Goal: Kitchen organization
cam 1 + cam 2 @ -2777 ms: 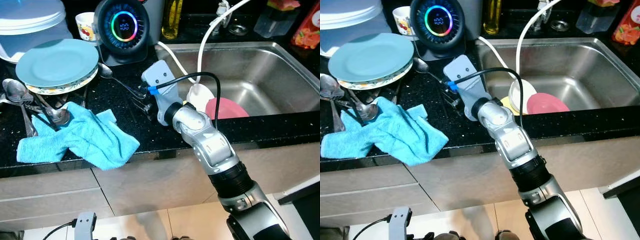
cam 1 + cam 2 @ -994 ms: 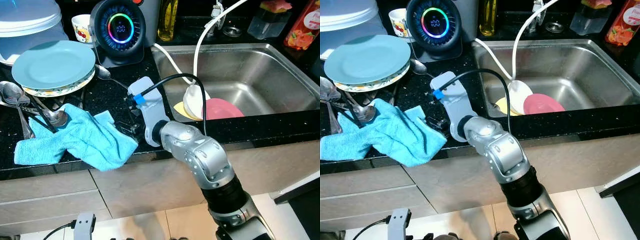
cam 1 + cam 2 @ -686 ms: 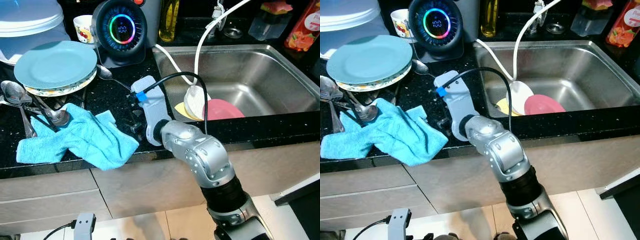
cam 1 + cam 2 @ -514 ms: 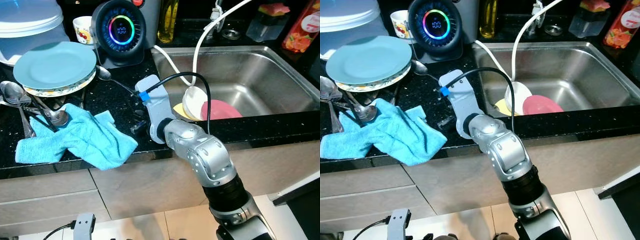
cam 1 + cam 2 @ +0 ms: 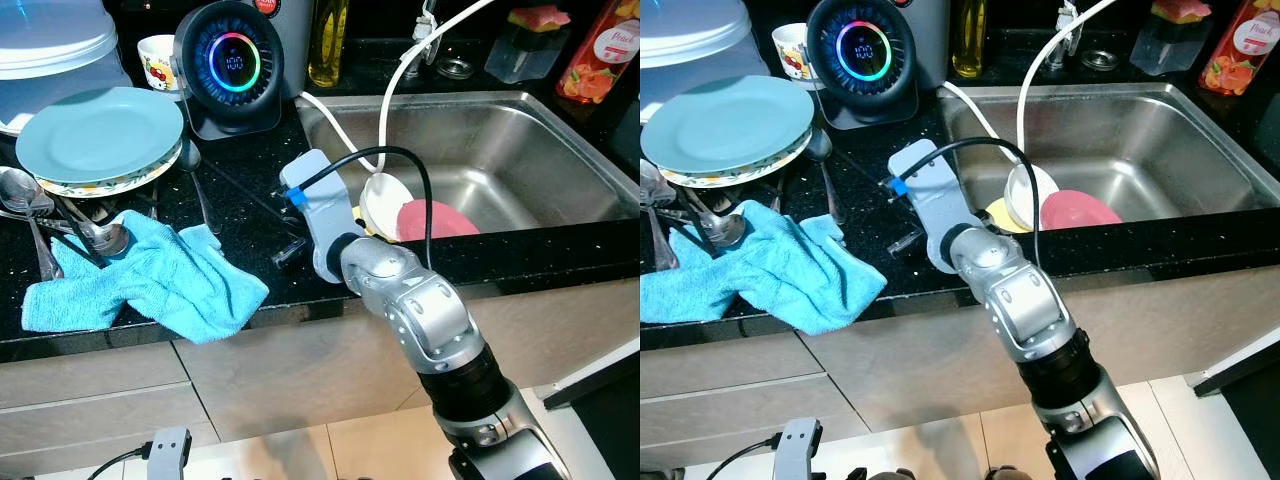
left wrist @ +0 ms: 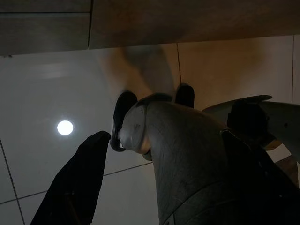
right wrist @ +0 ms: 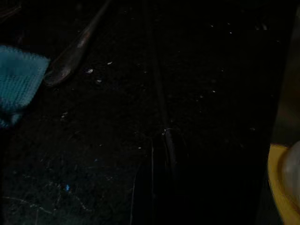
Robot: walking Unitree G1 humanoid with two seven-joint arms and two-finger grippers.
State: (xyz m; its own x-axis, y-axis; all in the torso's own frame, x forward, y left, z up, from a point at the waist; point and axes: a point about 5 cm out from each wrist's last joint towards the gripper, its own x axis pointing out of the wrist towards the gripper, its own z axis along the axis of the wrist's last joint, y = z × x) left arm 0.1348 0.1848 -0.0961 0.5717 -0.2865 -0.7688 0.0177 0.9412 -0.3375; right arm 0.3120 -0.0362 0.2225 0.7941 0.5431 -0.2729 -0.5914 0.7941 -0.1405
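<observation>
My right gripper [image 5: 286,252] hovers low over the black counter [image 5: 235,215], between the blue cloth [image 5: 150,285] and the sink [image 5: 480,150]. In the right wrist view its dark fingers [image 7: 159,178] sit just behind the end of a thin dark utensil handle [image 7: 157,84]. A spoon [image 5: 194,180] lies on the counter just left of the gripper, also visible in the wrist view [image 7: 75,51]. A teal plate [image 5: 98,135] tops a stack at the back left. My left gripper [image 6: 164,197] hangs idle beside my leg, above the floor.
Several spoons [image 5: 40,215] lie by the cloth's far edge. A round appliance with a glowing ring [image 5: 230,65] stands behind. In the sink lie a pink plate [image 5: 435,220], a white bowl [image 5: 380,200] and a yellow dish [image 5: 996,213]. White hoses [image 5: 400,70] cross the sink.
My right gripper has lowered toward the counter between the cloth and the sink. The spoon on the counter has swung, its handle now pointing toward the counter's front. The camera shifted slightly.
</observation>
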